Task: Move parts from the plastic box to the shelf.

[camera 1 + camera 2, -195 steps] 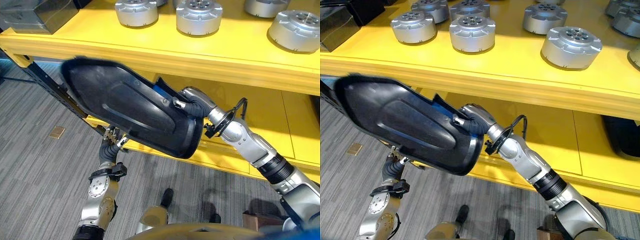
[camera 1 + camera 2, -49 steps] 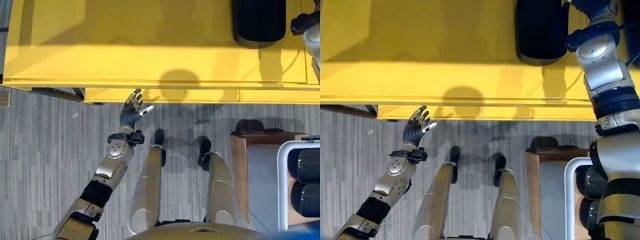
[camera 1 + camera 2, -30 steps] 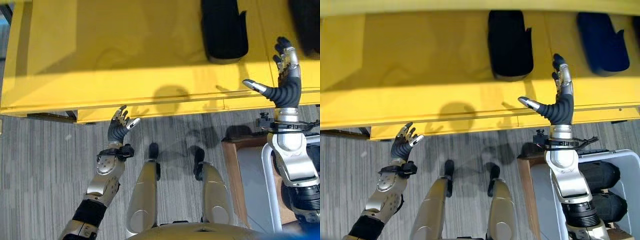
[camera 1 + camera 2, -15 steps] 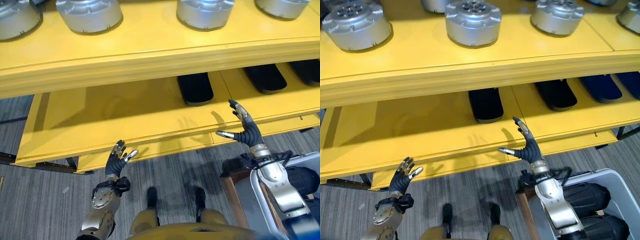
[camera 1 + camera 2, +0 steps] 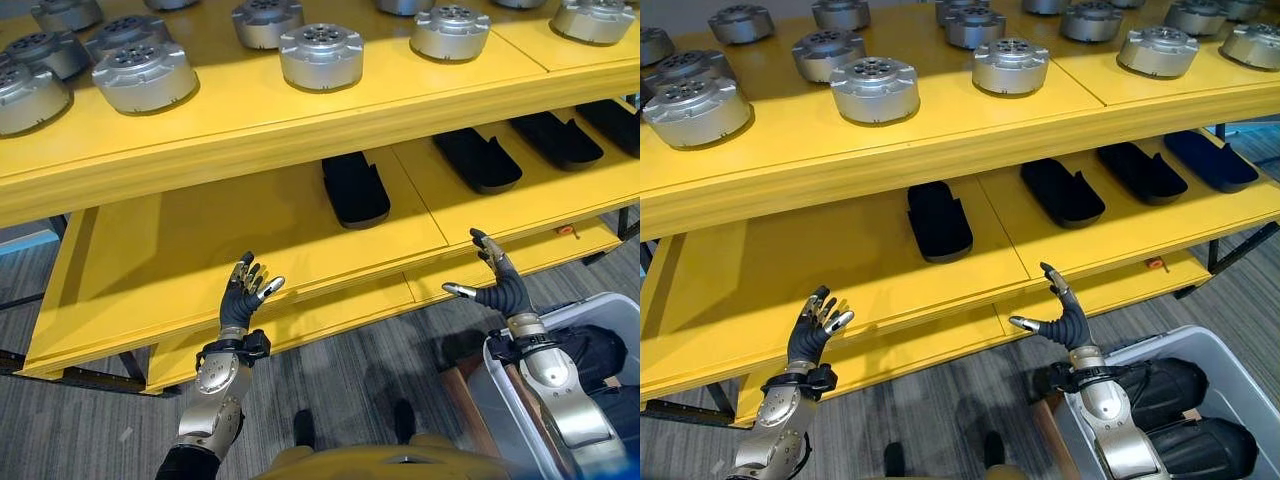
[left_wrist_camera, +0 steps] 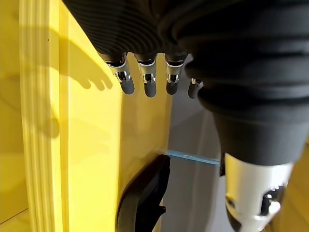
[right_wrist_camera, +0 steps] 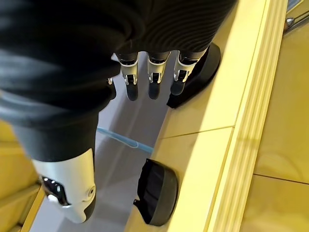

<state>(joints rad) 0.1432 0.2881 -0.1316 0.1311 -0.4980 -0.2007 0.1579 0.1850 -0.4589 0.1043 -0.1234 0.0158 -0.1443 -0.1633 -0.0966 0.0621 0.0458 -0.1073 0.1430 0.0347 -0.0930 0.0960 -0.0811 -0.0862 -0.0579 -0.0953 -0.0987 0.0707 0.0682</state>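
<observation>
In the left eye view, the left robot hand (image 5: 243, 297) is raised at 7 o'clock with fingers spread and nothing in it, in front of the lip of the yellow three-tier shelf (image 5: 180, 250). The right robot hand (image 5: 497, 285) stands at 4 o'clock, thumb out, fingers straight, also empty. A black moulded plastic shell part (image 5: 355, 188) lies on the middle tier at centre, with more black shell parts toward 2 o'clock. Round silver metal housings (image 5: 320, 56) sit on the upper tier. Half a second ago the view looked lower; the camera has lifted, and both hands keep their open pose.

In the right eye view, the white plastic box (image 5: 1200, 350) sits at 4 o'clock, with two black parts (image 5: 1165, 385) left inside, just beside the right forearm.

In the left wrist view, straight dark-tipped fingers (image 6: 127, 83) hang free beside the yellow shelf.

In the right wrist view, open fingers (image 7: 153, 83) point toward shelved black parts.

The last part looks placed; the next step is likely a reach back to the box.
</observation>
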